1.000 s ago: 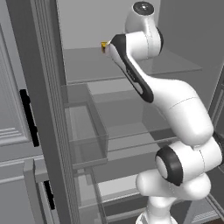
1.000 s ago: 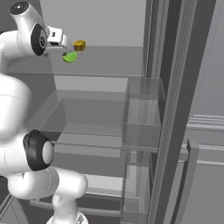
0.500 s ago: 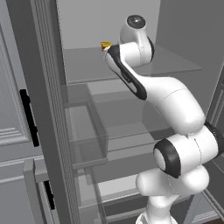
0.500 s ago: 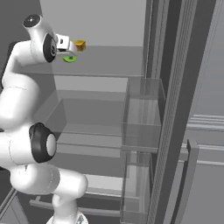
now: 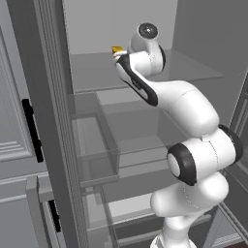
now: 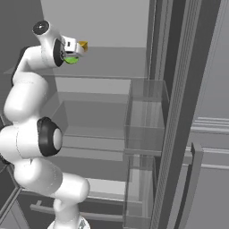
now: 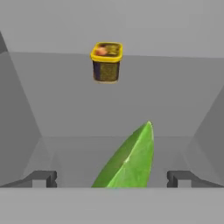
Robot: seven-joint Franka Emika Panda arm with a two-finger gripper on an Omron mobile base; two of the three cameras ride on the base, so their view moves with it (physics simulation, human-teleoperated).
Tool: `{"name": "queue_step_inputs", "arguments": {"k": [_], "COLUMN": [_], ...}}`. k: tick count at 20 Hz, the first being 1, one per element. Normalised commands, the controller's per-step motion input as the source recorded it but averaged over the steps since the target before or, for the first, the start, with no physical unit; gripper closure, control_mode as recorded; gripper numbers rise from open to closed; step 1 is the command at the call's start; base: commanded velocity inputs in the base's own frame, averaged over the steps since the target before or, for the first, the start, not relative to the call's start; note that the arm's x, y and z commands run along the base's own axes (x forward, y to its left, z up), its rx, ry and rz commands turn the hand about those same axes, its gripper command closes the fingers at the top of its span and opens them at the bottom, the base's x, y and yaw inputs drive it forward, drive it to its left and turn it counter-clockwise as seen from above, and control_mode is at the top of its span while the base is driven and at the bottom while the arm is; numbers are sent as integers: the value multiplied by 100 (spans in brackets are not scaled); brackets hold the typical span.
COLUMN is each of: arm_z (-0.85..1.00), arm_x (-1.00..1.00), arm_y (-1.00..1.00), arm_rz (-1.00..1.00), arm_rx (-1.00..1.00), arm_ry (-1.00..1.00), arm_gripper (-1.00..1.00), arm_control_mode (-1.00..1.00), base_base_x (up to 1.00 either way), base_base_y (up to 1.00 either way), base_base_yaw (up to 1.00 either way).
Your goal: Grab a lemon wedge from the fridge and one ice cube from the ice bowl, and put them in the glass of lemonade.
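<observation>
Reaching into the fridge [image 5: 203, 63], the claw [image 7: 111, 177] stands wide open and empty; the green lemon wedge [image 7: 129, 159] lies between its tips at bottom centre; I'd ease forward squarely, closing gently, clear of the yellow tub [image 7: 106, 61] behind.

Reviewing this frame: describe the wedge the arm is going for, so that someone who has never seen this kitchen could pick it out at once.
Look inside the open fridge, on its top clear shelf. The wedge lies near the front, directly between the open claw fingertips. It is a bright green, pointed slice, unlike its one neighbour farther back, a small yellow-lidded tub.
</observation>
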Motion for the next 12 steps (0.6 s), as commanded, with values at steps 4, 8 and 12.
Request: {"name": "queue_step_inputs", "arguments": {"k": [4, 8, 12], "arm_z": [0, 0, 0], "arm_x": [38, 0, -9], "arm_y": [0, 0, 0], "arm_rz": [0, -1, -3], "arm_rx": [3, 0, 0], "arm_ry": [-4, 1, 9], "arm_gripper": [-100, -100, -100], "arm_control_mode": [-100, -100, -100], "base_base_x": [0, 0, 0], "base_base_y": [0, 0, 0], "base_base_yaw": [0, 0, 0]}}
